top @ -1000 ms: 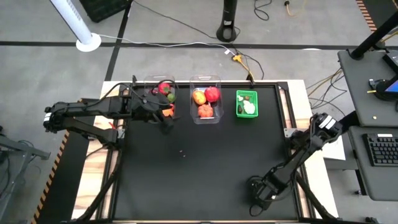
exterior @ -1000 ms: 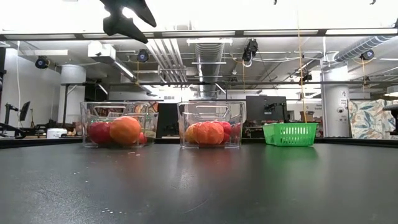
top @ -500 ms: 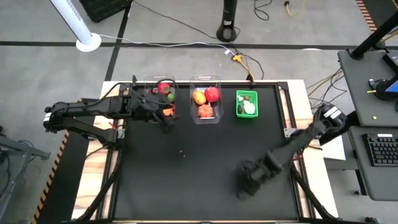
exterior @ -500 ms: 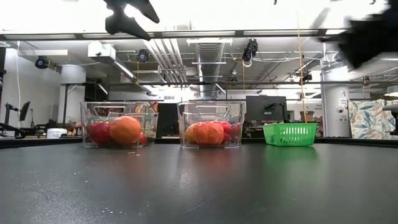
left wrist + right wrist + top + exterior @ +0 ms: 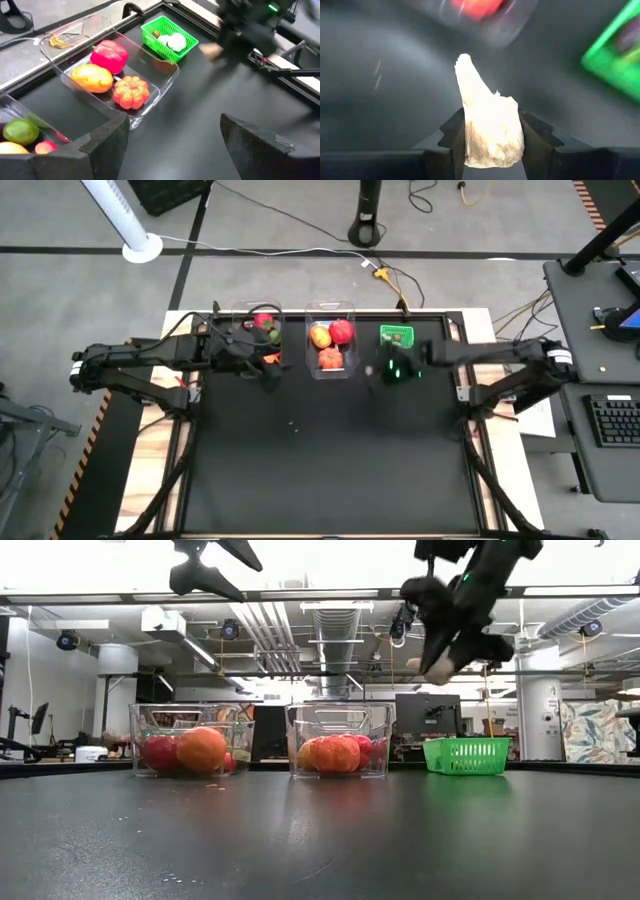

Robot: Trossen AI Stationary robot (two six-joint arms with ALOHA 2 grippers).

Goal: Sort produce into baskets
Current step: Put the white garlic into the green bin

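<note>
two clear tubs (image 5: 258,332) (image 5: 332,340), one green basket (image 5: 396,338)

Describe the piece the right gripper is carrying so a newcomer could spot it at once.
Start at the green basket at the right end of the row at the table's far edge. Just above its near side hangs the right gripper, shut on a garlic piece. It is pale, papery and tapers to a tip, the only produce off the table and outside the tubs.

A black worktop (image 5: 320,460) carries three containers in a row along its far edge: two clear tubs (image 5: 258,335) (image 5: 332,340) holding toy produce, then a small green basket (image 5: 396,336) toward the far right corner.
</note>
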